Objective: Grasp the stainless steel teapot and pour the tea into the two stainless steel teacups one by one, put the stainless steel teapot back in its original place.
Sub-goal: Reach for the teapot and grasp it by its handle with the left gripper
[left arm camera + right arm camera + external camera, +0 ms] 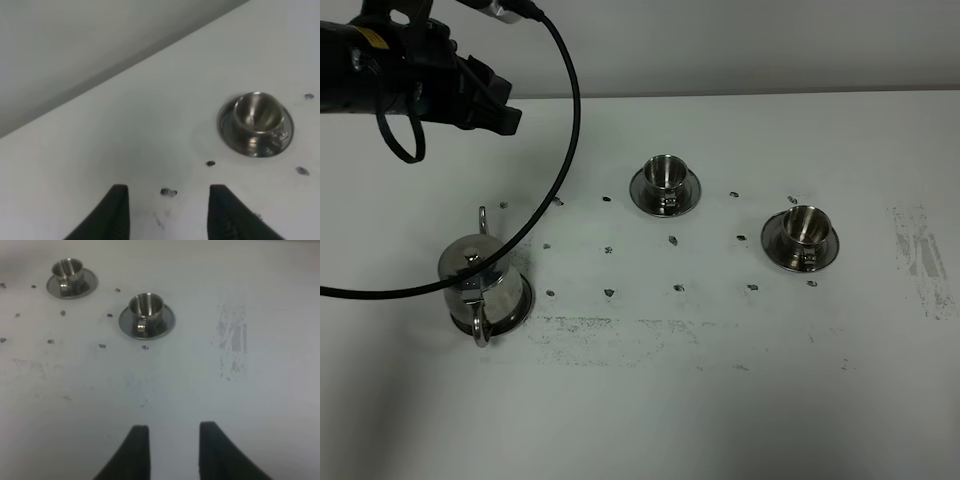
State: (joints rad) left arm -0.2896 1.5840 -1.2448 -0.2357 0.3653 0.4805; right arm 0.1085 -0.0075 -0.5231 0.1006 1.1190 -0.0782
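Observation:
The stainless steel teapot (478, 278) stands upright on its round steel disc (526, 299) at the left, loop handle toward the front edge, spout toward the back. The two stainless steel teacups sit on saucers: one at centre back (665, 182), one to the right (801, 235). No tea is visible. My left gripper (498, 110) hangs high above the table behind the teapot, apart from it. In its wrist view the left gripper (169, 188) is open and empty, with a teacup (257, 120) ahead. My right gripper (172, 426) is open over bare table, both teacups (146, 310) (67, 271) beyond it.
Small dark marks (610, 294) dot the white table between the teapot and the cups. A scuffed patch (918, 255) lies at the right edge. A black cable (560, 150) loops down from the left arm over the teapot area. The right arm is outside the high view.

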